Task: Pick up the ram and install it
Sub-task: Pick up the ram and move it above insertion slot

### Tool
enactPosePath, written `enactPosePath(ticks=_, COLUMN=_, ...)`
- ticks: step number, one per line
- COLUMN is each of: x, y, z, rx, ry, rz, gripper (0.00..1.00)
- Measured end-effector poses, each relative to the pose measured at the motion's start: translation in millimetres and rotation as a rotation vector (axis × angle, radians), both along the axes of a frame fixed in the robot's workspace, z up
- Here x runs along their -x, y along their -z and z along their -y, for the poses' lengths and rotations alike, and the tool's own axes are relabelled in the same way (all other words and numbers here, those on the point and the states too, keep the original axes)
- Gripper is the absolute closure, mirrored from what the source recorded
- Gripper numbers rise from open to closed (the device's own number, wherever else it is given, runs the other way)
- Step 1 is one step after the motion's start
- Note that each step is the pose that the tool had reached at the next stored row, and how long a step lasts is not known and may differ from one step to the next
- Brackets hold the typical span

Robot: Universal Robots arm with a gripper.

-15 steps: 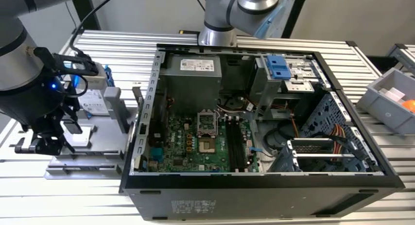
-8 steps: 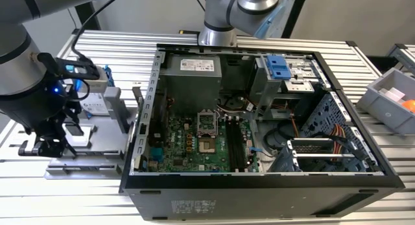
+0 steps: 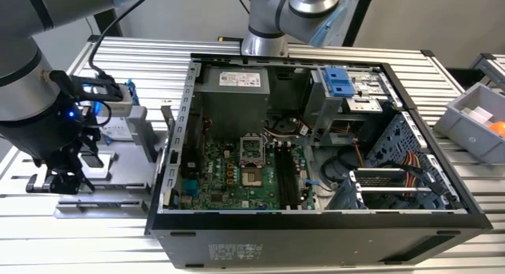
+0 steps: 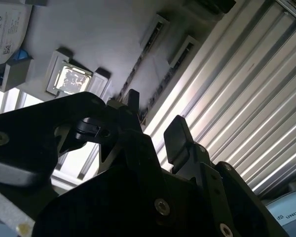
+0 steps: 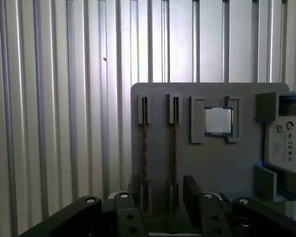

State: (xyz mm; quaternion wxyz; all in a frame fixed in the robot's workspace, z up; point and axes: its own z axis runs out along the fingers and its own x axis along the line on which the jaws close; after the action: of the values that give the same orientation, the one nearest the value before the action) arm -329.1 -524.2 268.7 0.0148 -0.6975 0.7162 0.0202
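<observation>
Ram (image 5: 144,148): long, thin, narrow circuit-board stick, seen edge-on as a dark line. It stands on its long edge in a slot of the flat grey fixture plate (image 5: 160,153). Twin stick (image 5: 175,148) sits in the parallel slot just beside it. Not lifted, not installed.

Handling, my read: light, stiff, thin. It won't flex, but the chips and contact edge are fragile, so modest squeeze only. Grip the flat faces, across the thickness, near mid-length on the upper edge. Keep off the contact edge down in the slot. An off-centre hold would likely tilt it on the lift. The neighbour stick is close, so finger clearance looks tight.

Black gripper (image 5: 163,183) hangs over the plate's near end, jaws spread, nothing pinched. In the first wrist view both stick lines run into the gap between the fingers (image 5: 192,190); can't tell which stick it's lined up on. In the second wrist view the gripper (image 4: 155,111) is above the same two slots, apart from the sticks.

Around it:
- Square silver processor chip (image 5: 218,121) in its own recess beside the twin stick.
- Grey hard drive with white label (image 5: 286,143) at the plate's edge.
- Plate sits on the ribbed aluminium bench (image 5: 49,98).

In the exterior view the gripper (image 3: 67,179) is toward the exterior view's left. The open black computer case (image 3: 316,238) stands beside the plate on the exterior view's right. Its green motherboard (image 3: 229,173) is well apart from the ram.
</observation>
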Motion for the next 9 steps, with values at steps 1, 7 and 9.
enactPosePath(ticks=1, x=0.0, y=0.7, z=0.0, rx=0.0003, ry=0.000, rz=-0.0001, gripper=0.00)
enactPosePath(ticks=7, x=0.0, y=3.3, z=0.0, rx=0.0012, ry=0.000, rz=-0.0003, gripper=0.00)
enactPosePath(ticks=9, x=0.0, y=3.5, z=-0.1, rx=0.0010, ry=0.000, rz=-0.0001, gripper=0.00)
